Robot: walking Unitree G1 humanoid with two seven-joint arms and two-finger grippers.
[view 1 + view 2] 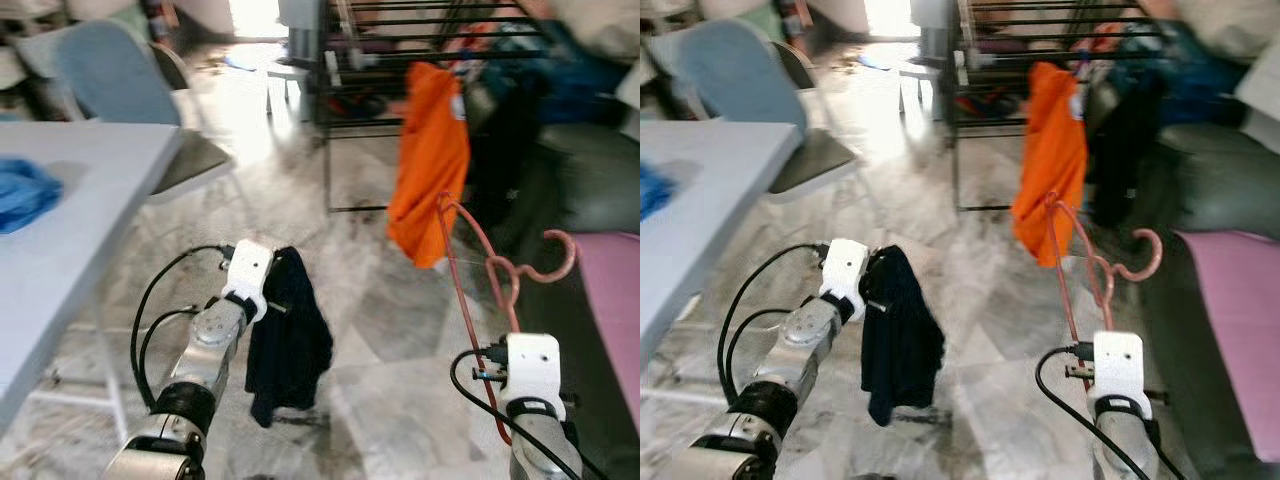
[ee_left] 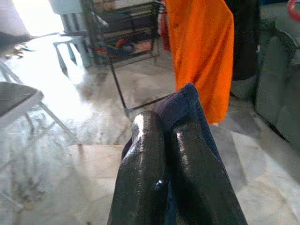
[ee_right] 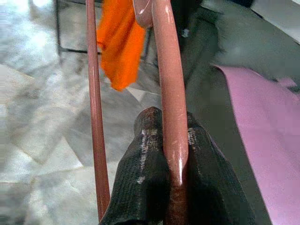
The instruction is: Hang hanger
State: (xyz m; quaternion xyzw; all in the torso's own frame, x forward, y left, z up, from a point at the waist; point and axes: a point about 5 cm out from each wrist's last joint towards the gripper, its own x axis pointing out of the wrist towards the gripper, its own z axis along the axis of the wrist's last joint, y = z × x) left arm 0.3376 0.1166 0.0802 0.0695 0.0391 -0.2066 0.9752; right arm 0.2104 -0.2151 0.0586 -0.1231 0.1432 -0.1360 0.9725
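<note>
Table edge [image 1: 120,160] pale, at 9 o'clock, blue cloth [image 1: 22,192] on it; blue-backed chair [image 1: 110,75] behind at 11. Left gripper [image 2: 164,136] at 7 o'clock in the head view, fingers pinched tight on dark garment [image 1: 288,335], which dangles limp below the pinch, clear of the marble floor [image 1: 370,300]. Soft, light, no shape of its own; likely to slide unless draped well over.

Black drying rack [image 1: 420,40] at 12 to 1 o'clock, orange shirt [image 1: 430,160] hanging from its near rail. Grey sofa [image 1: 590,170] at 2 o'clock, pink cover [image 1: 615,300] at 3.

Right gripper [image 3: 174,140] at 5 o'clock, clamped on one arm of the pink hanger [image 1: 500,275], hook pointing toward 3, frame standing upright in front of the shirt. Thin, stiff, glossy bar: light but apt to swivel in the pads. Better hold judged near the neck under the hook, leaving the hook free for the rail. Rack well apart from both arms.
</note>
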